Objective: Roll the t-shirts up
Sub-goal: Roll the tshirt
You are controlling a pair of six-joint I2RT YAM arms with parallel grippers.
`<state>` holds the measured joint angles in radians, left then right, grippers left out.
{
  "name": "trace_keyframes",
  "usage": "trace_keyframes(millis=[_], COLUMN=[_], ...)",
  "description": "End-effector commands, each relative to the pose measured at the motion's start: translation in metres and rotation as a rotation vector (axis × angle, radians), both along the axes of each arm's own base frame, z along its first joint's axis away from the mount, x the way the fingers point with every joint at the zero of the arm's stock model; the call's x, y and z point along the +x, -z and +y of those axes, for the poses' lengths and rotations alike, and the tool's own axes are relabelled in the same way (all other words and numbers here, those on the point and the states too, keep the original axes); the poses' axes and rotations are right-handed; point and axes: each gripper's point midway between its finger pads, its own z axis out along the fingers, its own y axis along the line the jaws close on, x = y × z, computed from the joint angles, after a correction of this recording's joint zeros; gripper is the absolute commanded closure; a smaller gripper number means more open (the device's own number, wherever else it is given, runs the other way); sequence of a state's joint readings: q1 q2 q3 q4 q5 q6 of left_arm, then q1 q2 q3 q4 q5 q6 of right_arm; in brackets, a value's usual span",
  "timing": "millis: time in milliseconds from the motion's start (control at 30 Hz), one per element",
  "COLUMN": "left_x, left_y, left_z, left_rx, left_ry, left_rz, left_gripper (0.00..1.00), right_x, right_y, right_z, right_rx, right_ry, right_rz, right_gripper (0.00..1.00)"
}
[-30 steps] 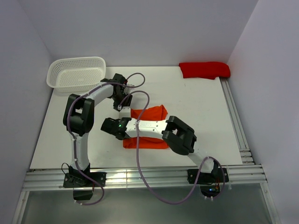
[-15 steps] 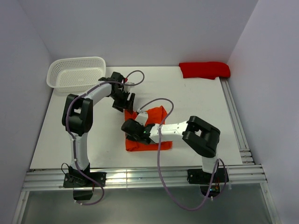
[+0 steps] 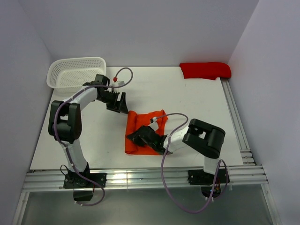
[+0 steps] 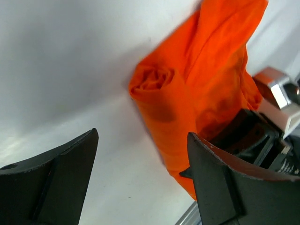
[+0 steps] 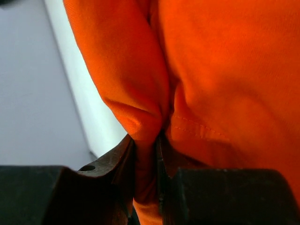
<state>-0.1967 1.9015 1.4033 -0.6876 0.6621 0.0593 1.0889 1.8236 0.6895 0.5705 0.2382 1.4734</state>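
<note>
The right claw [image 5: 146,159] pinches a fold of the bright orange cloth t-shirt [image 3: 137,123]; the left claw [image 4: 140,159] hangs spread beside its rolled end.

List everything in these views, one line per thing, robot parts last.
orange t-shirt: one, bright orange, middle of the table, partly rolled
red t-shirt: one, darker red, bunched at the table's far right corner
basket: one, white, far left corner
table: one, white, under everything
rails: silver, along the near and right edges
left fingers: two, black, open, beside the orange t-shirt's rolled end, holding nothing
right fingers: two, black, pinched on a fold of the orange t-shirt
</note>
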Motion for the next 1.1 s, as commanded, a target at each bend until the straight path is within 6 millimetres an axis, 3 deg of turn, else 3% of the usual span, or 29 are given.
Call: trace_keyframes(millis=[0, 167, 367, 533, 700, 800, 933, 1067], left_x=[-0.017, -0.024, -0.016, -0.008, -0.003, -0.005, -0.005, -0.002], left_y=[-0.002, 0.026, 0.037, 0.043, 0.042, 0.045, 0.047, 0.049], left_z=[-0.016, -0.020, -0.027, -0.033, -0.036, -0.035, -0.030, -0.024], left_rx=[-0.118, -0.138, -0.142, -0.088, 0.018, 0.103, 0.178, 0.236], left_ry=[0.100, 0.108, 0.076, 0.051, 0.010, 0.005, -0.010, -0.038], left_rz=[-0.038, 0.000, 0.002, 0.003, -0.014, -0.026, -0.037, -0.043], left_gripper=[0.18, 0.19, 0.24, 0.44, 0.73, 0.83, 0.87, 0.89], right_x=[-0.014, -0.018, -0.017, -0.015, -0.008, -0.003, -0.002, -0.014], right_y=[0.024, 0.030, 0.035, 0.043, 0.048, 0.033, 0.007, 0.003], right_z=[-0.003, -0.004, -0.007, -0.011, -0.024, -0.028, -0.032, -0.037], right_rx=[0.040, 0.122, 0.120, 0.051, -0.115, -0.210, -0.376, -0.447], right_ry=[-0.016, -0.023, -0.052, -0.088, -0.083, -0.096, -0.112, -0.127], right_rz=[0.100, 0.124, 0.123, 0.129, 0.131, 0.083, 0.036, 0.037], right_gripper=[0.92, 0.92, 0.91, 0.90, 0.75, 0.62, 0.52, 0.48])
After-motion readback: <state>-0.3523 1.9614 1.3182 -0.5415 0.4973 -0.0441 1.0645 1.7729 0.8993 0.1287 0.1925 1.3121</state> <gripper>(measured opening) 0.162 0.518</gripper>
